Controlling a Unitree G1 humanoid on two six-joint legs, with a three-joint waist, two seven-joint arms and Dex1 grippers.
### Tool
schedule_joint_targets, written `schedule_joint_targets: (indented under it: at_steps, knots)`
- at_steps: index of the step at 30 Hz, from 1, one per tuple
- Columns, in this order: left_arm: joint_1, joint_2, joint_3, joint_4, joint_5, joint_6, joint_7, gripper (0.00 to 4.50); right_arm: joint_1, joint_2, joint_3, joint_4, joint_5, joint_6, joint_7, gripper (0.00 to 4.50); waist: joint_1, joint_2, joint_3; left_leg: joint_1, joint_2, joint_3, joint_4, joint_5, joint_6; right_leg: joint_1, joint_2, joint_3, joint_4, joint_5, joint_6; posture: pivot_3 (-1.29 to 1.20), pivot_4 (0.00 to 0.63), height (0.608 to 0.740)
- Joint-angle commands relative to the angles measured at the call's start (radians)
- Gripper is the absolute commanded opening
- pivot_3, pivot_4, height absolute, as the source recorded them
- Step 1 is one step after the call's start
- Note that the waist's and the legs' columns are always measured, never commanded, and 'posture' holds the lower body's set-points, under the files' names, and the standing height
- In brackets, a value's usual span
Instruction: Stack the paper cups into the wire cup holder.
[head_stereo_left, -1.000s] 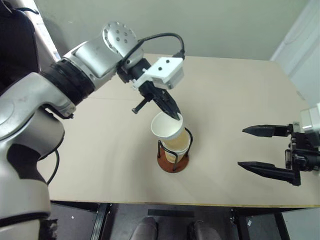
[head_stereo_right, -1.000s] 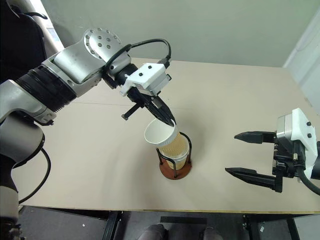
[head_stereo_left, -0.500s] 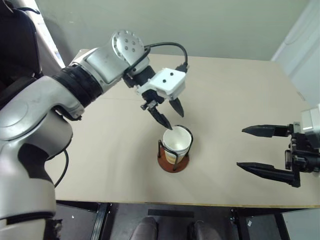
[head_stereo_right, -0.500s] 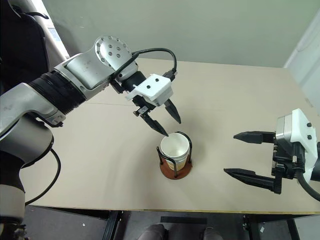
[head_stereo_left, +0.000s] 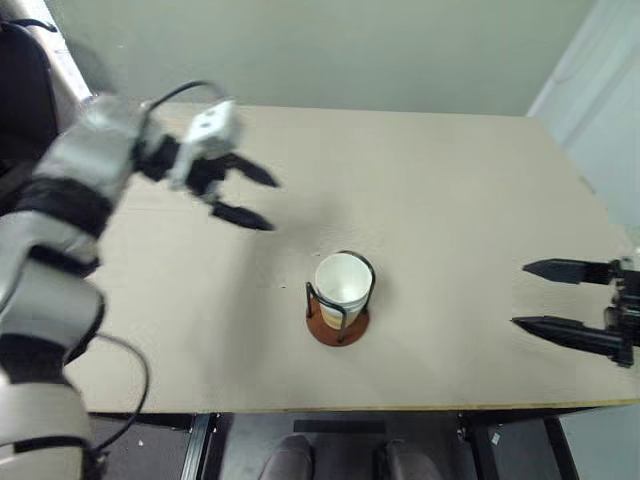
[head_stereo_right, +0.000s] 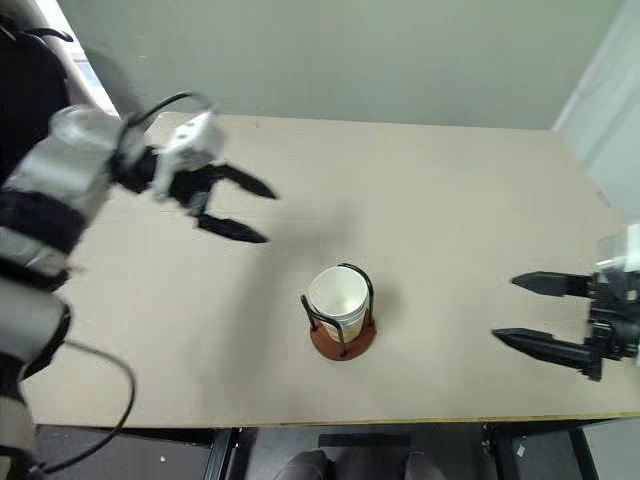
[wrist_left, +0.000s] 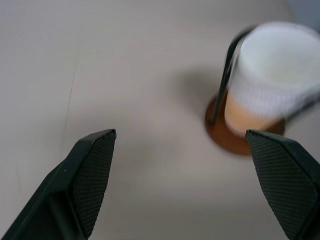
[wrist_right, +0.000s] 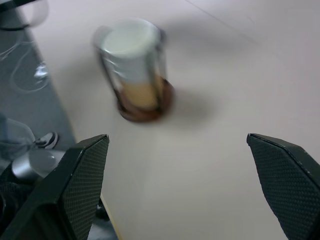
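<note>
The paper cups (head_stereo_left: 342, 284) stand nested as one stack inside the wire cup holder (head_stereo_left: 336, 324), a reddish-brown disc with black wire loops, near the middle front of the table. The top cup shows its white inside. My left gripper (head_stereo_left: 258, 197) hangs open and empty over the table, well off to the left of the holder and farther back. My right gripper (head_stereo_left: 535, 295) is open and empty at the right edge, level with the holder. The stack (wrist_left: 272, 80) and holder (wrist_right: 142, 107) also appear in both wrist views.
The beige table (head_stereo_left: 450, 200) runs wide around the holder, with its front edge (head_stereo_left: 400, 408) just below it. A grey wall rises behind. Floor and cables (wrist_right: 27, 70) lie past the table's edge in the right wrist view.
My left gripper let go of the top cup, which dropped into the stack, then opened wide and swung away to the left. The right gripper drifted right. The camera view shifted too.
</note>
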Motion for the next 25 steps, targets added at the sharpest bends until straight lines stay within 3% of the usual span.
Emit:
schedule_joint_targets:
  at_steps: [1, 5, 8, 15, 25]
  knots:
    - [0.097, 0.143, 0.124, -0.097, -0.049, 0.120, -0.029, 4.43, 0.054, -0.017, -0.085, 0.127, -0.108, -0.080, 0.144, 4.50, 0.001, 0.000, 0.000, 0.000, 0.000, 0.000, -0.001, 0.000, 0.000, 0.000, 0.001, -0.002, -0.002, 0.000, 0.000, 0.00, 0.150, 0.740]
    - [0.313, 0.307, 0.262, -0.276, -0.148, 0.259, -0.029, 4.43, 0.071, -0.051, -0.094, 0.247, -0.181, -0.135, 0.255, 4.50, 0.012, 0.000, 0.000, 0.001, -0.001, -0.004, -0.003, 0.001, -0.001, 0.001, 0.000, -0.002, -0.009, 0.000, -0.003, 0.00, 0.150, 0.740]
    - [0.457, 0.358, 0.402, -0.364, -0.180, 0.327, -0.029, 4.43, 0.039, -0.088, -0.064, 0.336, -0.220, -0.172, 0.308, 4.50, 0.015, 0.000, 0.000, 0.003, -0.001, -0.004, -0.003, 0.001, -0.002, 0.003, 0.000, -0.002, -0.007, -0.002, -0.005, 0.00, 0.150, 0.740]
    - [0.641, 0.353, 0.628, -0.504, -0.163, 0.452, -0.002, 4.43, -0.073, -0.154, 0.037, 0.467, -0.264, -0.217, 0.377, 4.50, 0.005, -0.001, 0.000, 0.019, -0.001, -0.002, -0.005, 0.002, -0.003, 0.012, 0.000, -0.001, 0.006, -0.007, -0.016, 0.00, 0.150, 0.740]
    - [0.739, 0.301, 0.780, -0.657, -0.152, 0.592, 0.064, 4.43, -0.147, -0.140, 0.098, 0.464, -0.273, -0.192, 0.379, 4.50, -0.003, 0.000, 0.000, 0.019, -0.001, -0.002, -0.007, 0.002, -0.004, 0.010, 0.001, -0.002, 0.008, -0.008, -0.017, 0.00, 0.150, 0.740]
